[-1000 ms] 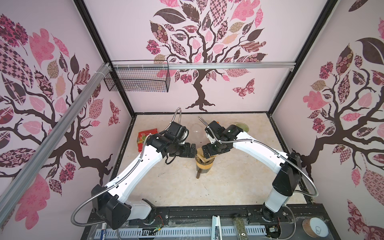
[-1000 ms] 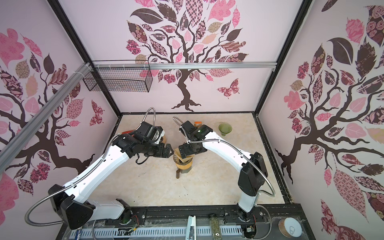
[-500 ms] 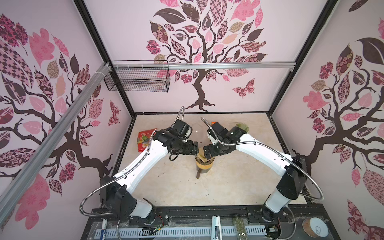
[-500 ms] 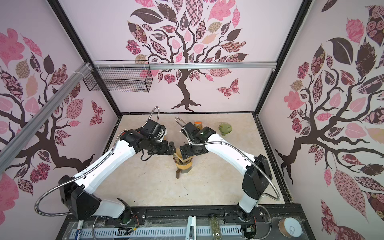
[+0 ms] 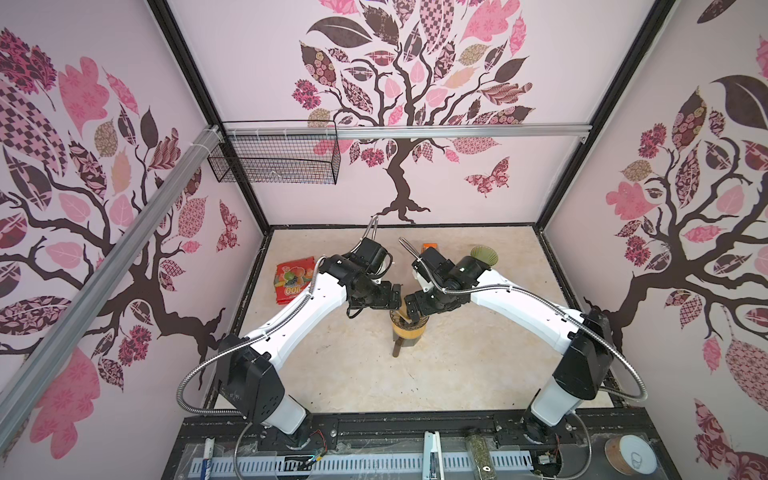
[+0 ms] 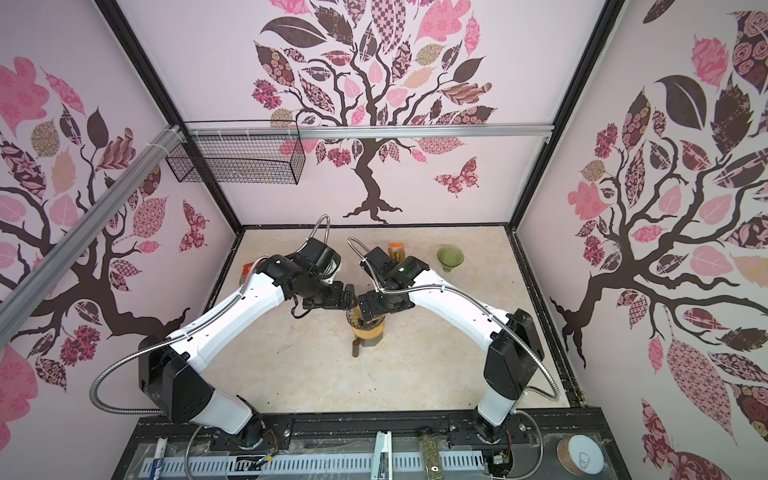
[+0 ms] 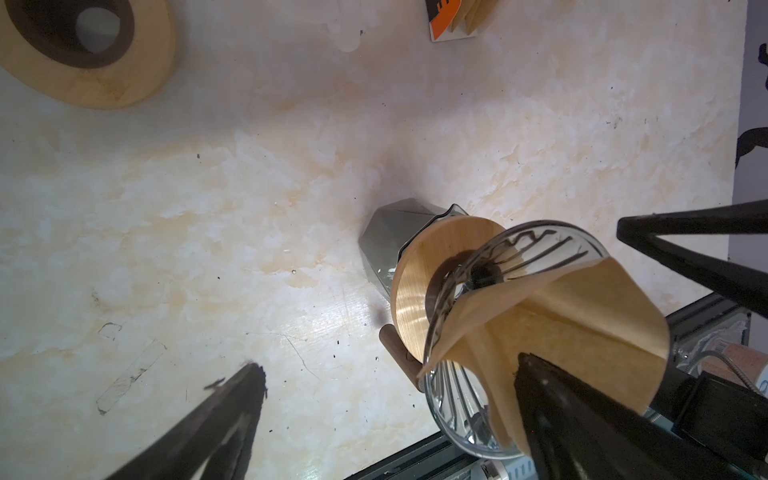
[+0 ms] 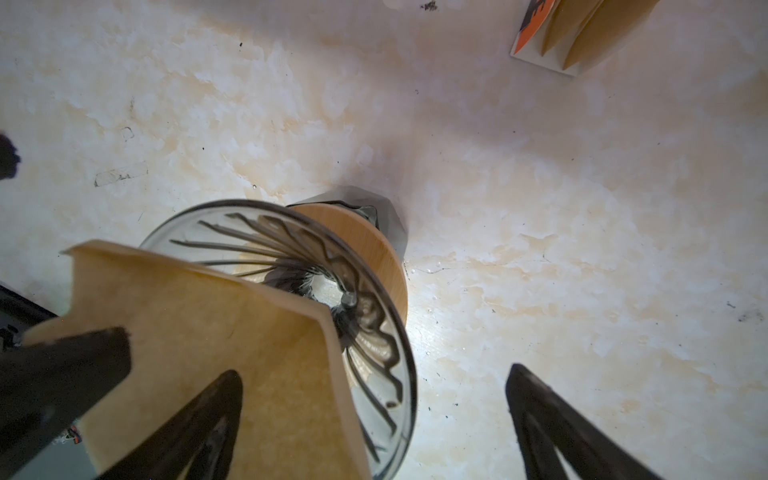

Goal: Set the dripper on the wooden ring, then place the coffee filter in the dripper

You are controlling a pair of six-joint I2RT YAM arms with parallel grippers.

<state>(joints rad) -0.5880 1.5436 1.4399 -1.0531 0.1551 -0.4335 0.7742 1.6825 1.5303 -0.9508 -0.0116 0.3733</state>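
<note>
The glass dripper (image 5: 409,328) (image 6: 368,328) stands on a wooden ring over a grey carafe at mid-table. The brown paper coffee filter (image 7: 582,324) (image 8: 208,332) stands in the dripper (image 7: 515,257) (image 8: 332,266), still partly folded, leaning on one side and rising above the rim. My left gripper (image 5: 392,297) (image 7: 395,415) is open, one finger (image 7: 582,415) just in front of the filter. My right gripper (image 5: 415,307) (image 8: 374,428) is open too, one finger (image 8: 199,424) over the paper. Neither gripper closes on anything.
An orange filter packet (image 5: 430,247) (image 8: 573,33) lies behind the arms. A green glass cup (image 5: 484,255) stands back right, a red snack bag (image 5: 293,278) back left. A loose wooden ring (image 7: 83,50) lies near the left gripper. A wire basket (image 5: 274,156) hangs on the wall.
The left gripper has edged right, closer to the dripper, and its arm has swung round at the base. The right gripper has hardly moved. Both stay open.
</note>
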